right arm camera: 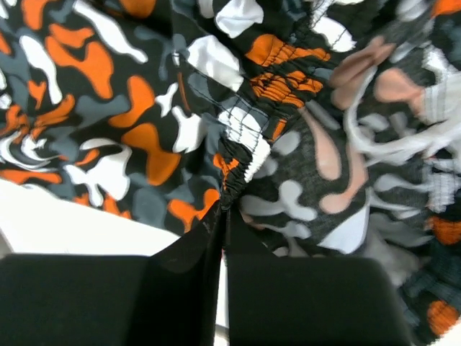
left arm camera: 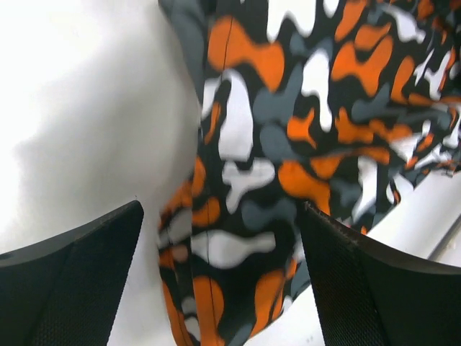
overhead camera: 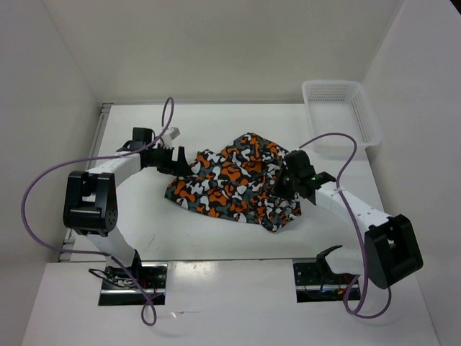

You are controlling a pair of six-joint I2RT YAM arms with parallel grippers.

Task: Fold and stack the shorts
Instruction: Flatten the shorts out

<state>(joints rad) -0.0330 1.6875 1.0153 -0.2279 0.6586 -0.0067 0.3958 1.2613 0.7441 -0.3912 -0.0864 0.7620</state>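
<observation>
We see bright, even light; the table (left arm camera: 72, 86) glares white at the left wrist; the shorts (right arm camera: 403, 86) blur at the right wrist.

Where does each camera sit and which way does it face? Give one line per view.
Top external: above and behind the bases, looking down on table, shorts and mesh basket; both arms show.
Left wrist: on left arm, facing the shorts' edge; open left pincer shows.
Right wrist: on right arm, facing the waistband; right pincer shut on it.
Shared: all see the shorts.
</observation>
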